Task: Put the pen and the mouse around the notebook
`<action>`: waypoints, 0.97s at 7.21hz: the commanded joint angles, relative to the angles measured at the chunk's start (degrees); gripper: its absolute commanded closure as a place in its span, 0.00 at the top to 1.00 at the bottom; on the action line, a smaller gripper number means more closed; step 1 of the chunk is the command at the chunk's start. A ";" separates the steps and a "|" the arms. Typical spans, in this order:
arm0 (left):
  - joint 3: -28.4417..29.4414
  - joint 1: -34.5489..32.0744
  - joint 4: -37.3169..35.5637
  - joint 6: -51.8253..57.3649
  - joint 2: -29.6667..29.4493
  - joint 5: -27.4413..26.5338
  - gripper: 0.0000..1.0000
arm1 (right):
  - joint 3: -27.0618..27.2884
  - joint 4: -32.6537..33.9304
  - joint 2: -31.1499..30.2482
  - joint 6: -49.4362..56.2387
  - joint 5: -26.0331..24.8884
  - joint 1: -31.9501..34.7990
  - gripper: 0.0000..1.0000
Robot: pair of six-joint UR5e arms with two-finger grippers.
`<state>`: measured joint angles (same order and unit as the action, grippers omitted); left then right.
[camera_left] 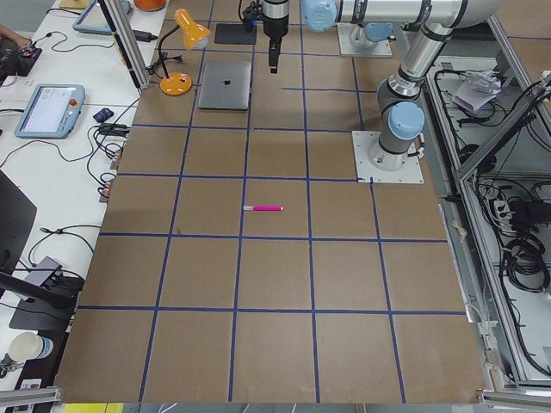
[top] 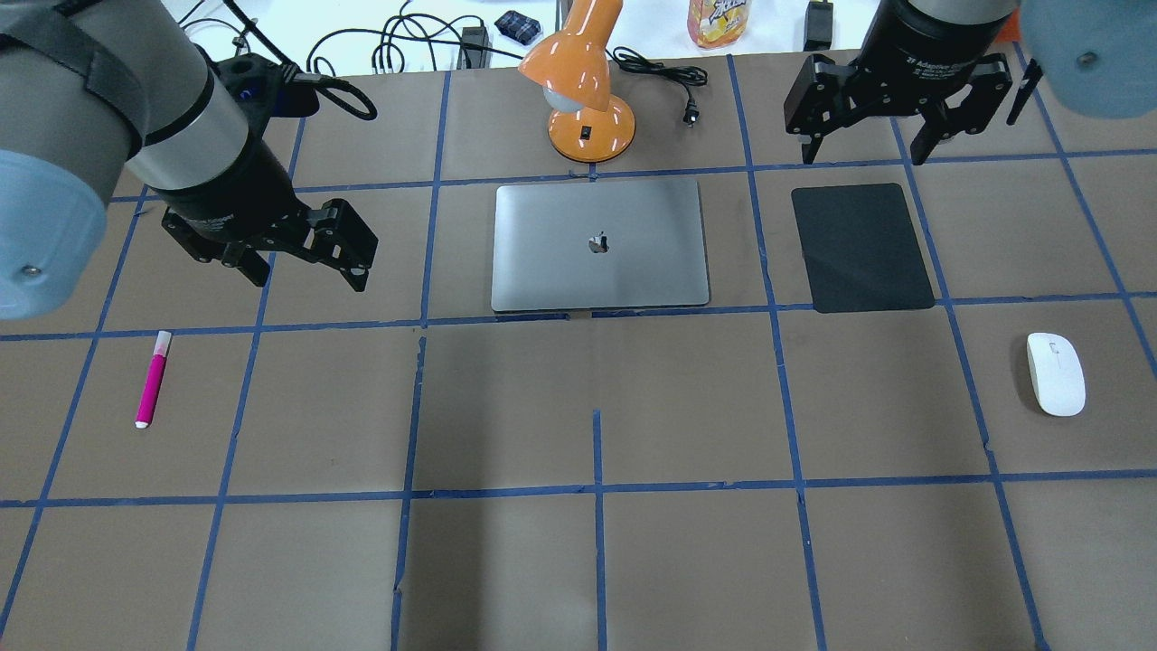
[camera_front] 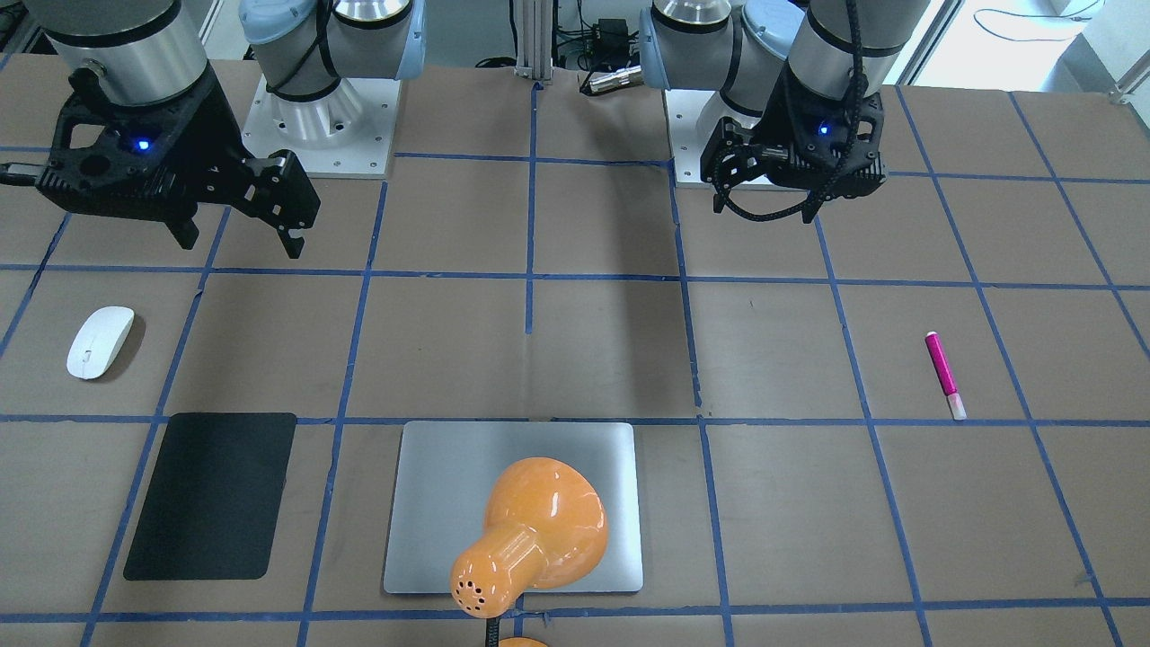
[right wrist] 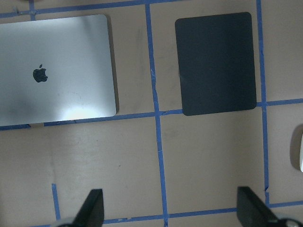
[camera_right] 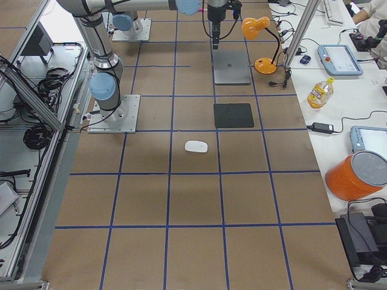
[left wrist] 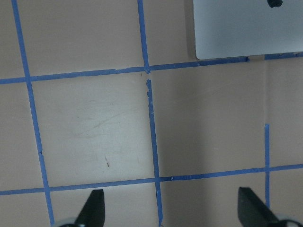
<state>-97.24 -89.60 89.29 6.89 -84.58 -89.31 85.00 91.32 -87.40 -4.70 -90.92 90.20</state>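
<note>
Two things lie nearest, not yet placed: the pen (top: pixel 151 378) toward the left edge of the table (top: pixel 687 407) and the mouse (top: pixel 1055 373) toward its right edge, both well apart from the notebook (top: pixel 599 244). Farther on, the left gripper (top: pixel 305 269) hangs wide and empty between pen and notebook. The notebook sits midway along the far edge, with a black mat (top: pixel 861 246) near its right side. The right gripper (top: pixel 865 154), also wide and empty, hovers just short of the mat. Each arm is probably meant to fetch the item on its own side.

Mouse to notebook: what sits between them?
Overhead view: the black mat lies beside the notebook, between it and the mouse, which sits a tape row nearer the robot. Otherwise bare table.
</note>
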 commanded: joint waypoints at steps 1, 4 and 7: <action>-0.32 0.31 0.79 0.41 0.03 -0.25 1.00 | 0.00 -0.09 0.04 0.04 -0.05 -0.11 1.00; -0.32 0.31 0.80 0.40 0.20 -0.60 1.00 | -0.09 -0.18 0.04 0.21 -0.05 -0.81 1.00; -0.75 0.39 0.01 0.32 0.30 -0.16 1.00 | -0.18 -0.79 0.13 6.33 -0.05 -5.80 1.00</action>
<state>-97.51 -89.28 89.70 7.31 -84.14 -89.70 84.84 90.85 -87.31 -1.63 -90.91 86.87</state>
